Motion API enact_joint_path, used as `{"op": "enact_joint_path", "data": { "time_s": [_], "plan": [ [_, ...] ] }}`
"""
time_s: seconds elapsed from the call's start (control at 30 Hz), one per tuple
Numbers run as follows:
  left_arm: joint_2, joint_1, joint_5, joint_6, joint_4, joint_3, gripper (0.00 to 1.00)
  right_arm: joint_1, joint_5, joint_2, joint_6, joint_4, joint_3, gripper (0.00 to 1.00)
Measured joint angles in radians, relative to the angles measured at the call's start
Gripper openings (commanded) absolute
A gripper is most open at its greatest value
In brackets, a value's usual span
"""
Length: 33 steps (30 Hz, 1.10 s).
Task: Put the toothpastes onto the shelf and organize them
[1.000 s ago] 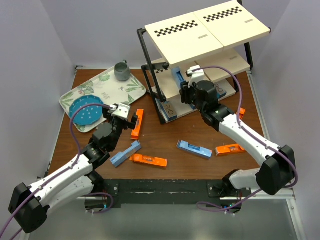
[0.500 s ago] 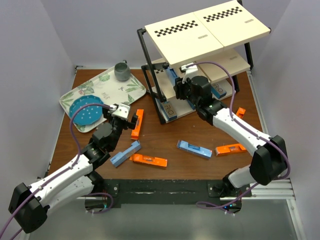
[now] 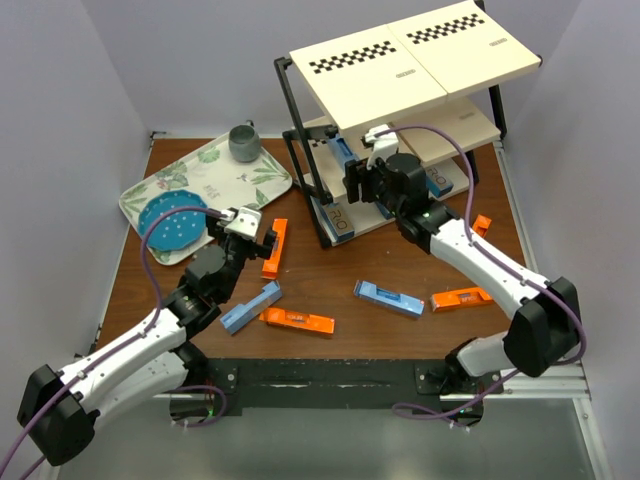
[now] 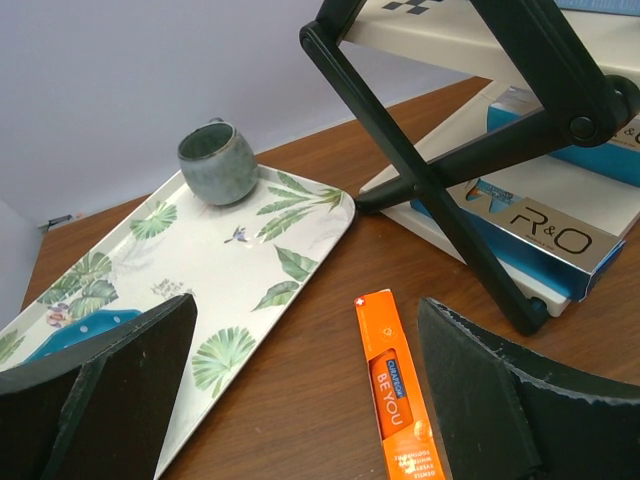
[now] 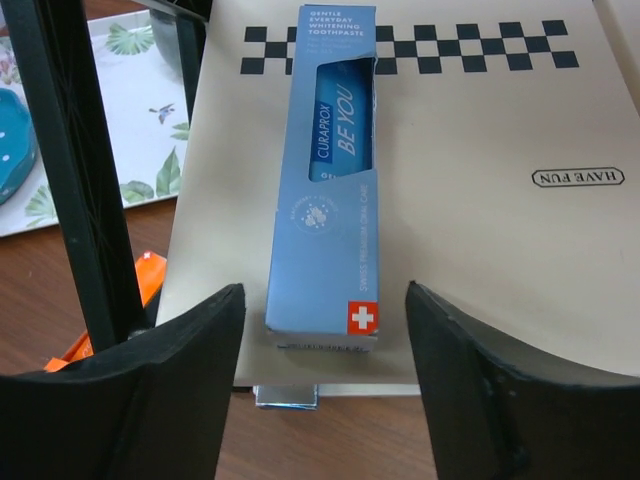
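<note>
The shelf point(image 3: 400, 70) stands at the back right, with its black frame point(image 4: 430, 190) showing in the left wrist view. A blue toothpaste point(image 5: 325, 170) lies lengthwise on the middle checkered board point(image 5: 480, 200). My right gripper point(image 5: 322, 292) is open, one finger on each side of the carton's near end with a gap on both sides. My left gripper point(image 4: 307, 305) hangs open over the table, an orange toothpaste point(image 4: 397, 400) just inside its right finger. A silver toothpaste point(image 4: 540, 225) lies on the bottom board. More toothpastes lie on the table: blue point(image 3: 251, 306), orange point(image 3: 296, 320), blue point(image 3: 389, 296), orange point(image 3: 460, 298).
A leaf-patterned white tray point(image 3: 270, 175) at the back left holds a grey cup point(image 3: 243, 141) and a blue plate point(image 3: 172, 222). Another orange carton point(image 3: 483, 225) lies by the shelf's right side. The shelf's black legs point(image 5: 70, 170) stand close to my right gripper's left finger.
My right gripper has moved in under the top board and opened, letting go of the blue toothpaste on the middle board. The left arm has not moved.
</note>
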Motion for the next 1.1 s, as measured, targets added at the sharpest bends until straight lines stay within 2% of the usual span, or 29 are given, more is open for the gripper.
{"op": "enact_joint_path", "data": {
  "time_s": [0.33,0.63,0.77,1.1],
  "plan": [
    [0.012,0.000,0.051,-0.034,-0.055,0.001,0.98,0.000,-0.001,-0.229,0.011,-0.090,-0.072,0.88],
    [0.061,0.000,0.145,-0.185,-0.298,0.056,0.98,0.000,-0.013,-0.414,0.023,-0.241,-0.224,0.94],
    [0.119,0.000,0.182,-0.259,-0.420,0.095,0.96,0.000,-0.013,-0.462,0.026,-0.293,-0.273,0.95],
    [0.320,0.000,0.270,-0.414,-0.599,0.150,0.95,0.000,-0.030,-0.536,0.057,-0.302,-0.335,0.95]
  ]
}}
